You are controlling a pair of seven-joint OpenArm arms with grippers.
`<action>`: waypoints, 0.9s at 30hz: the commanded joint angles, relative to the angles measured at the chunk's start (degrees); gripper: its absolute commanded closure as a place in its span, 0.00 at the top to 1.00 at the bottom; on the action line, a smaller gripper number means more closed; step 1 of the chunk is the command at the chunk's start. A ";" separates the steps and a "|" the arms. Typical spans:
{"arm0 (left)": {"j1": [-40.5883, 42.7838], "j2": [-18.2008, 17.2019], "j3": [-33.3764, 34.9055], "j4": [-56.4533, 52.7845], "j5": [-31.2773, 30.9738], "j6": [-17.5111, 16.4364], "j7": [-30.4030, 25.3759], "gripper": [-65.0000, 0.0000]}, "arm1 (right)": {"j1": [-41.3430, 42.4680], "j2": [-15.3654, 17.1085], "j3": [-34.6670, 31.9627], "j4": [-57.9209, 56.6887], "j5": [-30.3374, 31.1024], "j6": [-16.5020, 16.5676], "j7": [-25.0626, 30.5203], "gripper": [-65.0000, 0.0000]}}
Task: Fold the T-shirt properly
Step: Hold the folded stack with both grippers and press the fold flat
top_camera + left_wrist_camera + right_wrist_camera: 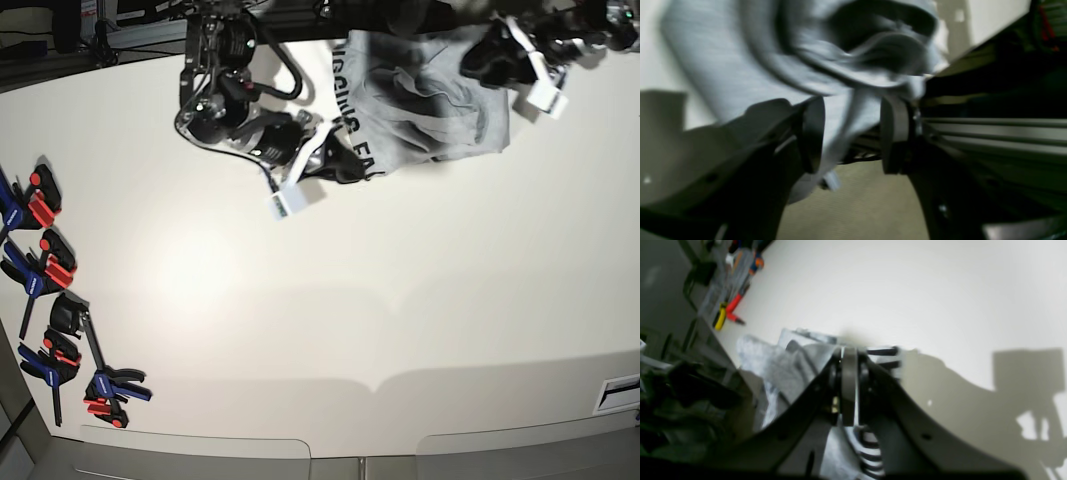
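Note:
The light grey T-shirt (430, 110) lies bunched at the far edge of the white table (350, 300), with black lettering along its left side. My right gripper (340, 160) is at that lettered edge. In the right wrist view its pads (848, 373) are shut on nothing in the air above the T-shirt (780, 366), with lettered cloth showing above and below them. My left gripper (490, 60) is at the shirt's far right corner. In the left wrist view it (853, 133) stands open, and the T-shirt (723, 60) lies below and beyond the empty fingers (813, 133).
Several blue and red clamps (45, 260) lie along the table's left edge. Hand tools (726, 310) sit at the far table edge in the right wrist view. A metal frame rail (990, 133) runs close beside the left gripper.

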State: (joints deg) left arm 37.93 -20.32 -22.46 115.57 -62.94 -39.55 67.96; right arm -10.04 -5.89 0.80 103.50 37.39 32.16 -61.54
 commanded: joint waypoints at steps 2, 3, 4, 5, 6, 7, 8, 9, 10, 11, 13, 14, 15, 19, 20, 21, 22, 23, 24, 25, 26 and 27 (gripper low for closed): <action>0.28 0.20 1.86 1.42 -1.11 -0.45 -1.36 0.39 | 0.66 -0.15 -1.86 0.70 -0.15 1.09 2.21 0.00; 0.31 0.55 2.64 2.08 -0.09 -0.45 -1.86 0.39 | 0.68 -0.13 -2.69 0.52 -1.81 1.05 3.19 0.00; 0.31 0.79 3.26 3.13 1.01 -0.45 -2.27 0.39 | 0.68 -0.15 -3.34 0.17 -3.69 0.96 4.35 0.00; 0.33 0.96 3.69 4.46 2.01 -0.45 -2.67 0.39 | 0.68 -0.13 -3.91 -0.37 -5.11 0.79 5.27 0.00; 0.33 1.14 3.85 5.99 3.02 -0.45 -2.95 0.39 | 0.72 -0.15 -4.33 -1.18 -6.10 0.46 5.92 0.00; 0.33 1.36 3.87 7.52 3.67 -0.45 -3.17 0.39 | 0.83 -0.15 -4.61 -2.25 -6.60 0.31 6.40 0.00; 0.33 1.42 3.87 9.09 4.70 -0.45 -3.63 0.39 | 1.03 -0.17 -4.81 -3.50 -6.82 0.31 6.80 0.00; 0.33 1.42 3.87 10.47 6.01 -0.45 -4.35 0.39 | 1.20 -0.15 -5.01 -4.76 -6.78 0.31 7.15 0.00; 0.33 1.42 3.87 11.54 7.50 -0.45 -5.40 0.39 | 1.51 -0.22 -5.01 -5.95 -6.73 0.33 7.34 0.00; 0.33 1.42 3.87 12.22 8.94 -0.45 -6.60 0.39 | 1.81 -0.33 -4.98 -6.99 -6.73 0.31 7.45 0.00; 0.33 1.42 3.87 12.44 10.86 -0.45 -8.09 0.39 | 2.32 -0.33 -5.01 -8.09 -6.69 0.33 7.56 0.00; 0.33 1.42 3.89 12.41 11.41 -0.45 -8.09 0.39 | 2.49 -0.33 -5.01 -8.24 -6.47 0.35 7.56 0.00; 0.33 1.42 3.87 12.39 11.72 -0.02 -8.09 0.39 | 2.71 -0.33 -5.01 -8.26 -5.90 0.35 7.54 0.00; 0.33 1.42 4.37 12.39 11.76 0.52 -8.46 0.39 | 3.45 -0.94 -5.05 -8.35 -6.58 0.24 7.54 0.00; 0.33 1.42 5.03 12.39 11.78 0.55 -8.72 0.39 | 3.58 -1.38 -5.05 -8.35 -7.63 0.02 7.52 0.00; 0.33 1.42 6.03 12.39 11.98 0.52 -8.96 0.39 | 3.61 -1.88 -5.05 -8.35 -8.48 -0.33 7.56 0.00; 0.31 1.42 7.30 12.39 12.26 0.50 -8.94 0.39 | 3.61 -2.34 -5.05 -8.35 -9.07 -0.52 7.54 0.00; 0.33 1.42 8.81 12.39 13.27 0.50 -9.07 0.39 | 3.54 -2.80 -5.05 -8.37 -9.18 -0.52 7.54 0.00; 0.33 1.42 10.49 12.39 15.26 0.52 -9.44 0.39 | 3.54 -3.11 -5.05 -8.39 -9.16 -0.50 7.52 0.00; 0.31 1.40 12.17 12.39 17.62 0.50 -9.92 0.39 | 3.54 -3.11 -5.07 -8.39 -9.16 -0.52 7.52 0.00; 0.31 1.40 13.77 12.39 19.91 0.52 -10.71 0.39 | 3.54 -3.11 -5.05 -8.39 -9.18 -0.52 7.52 0.00; 0.33 1.40 15.23 12.39 22.10 0.59 -11.72 0.39 | 3.54 -3.11 -5.07 -8.39 -9.16 -0.52 7.52 0.00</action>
State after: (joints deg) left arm 37.95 -18.59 -6.94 126.98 -39.51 -38.87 57.58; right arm -7.31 -8.73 -4.21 94.32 27.00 31.51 -55.27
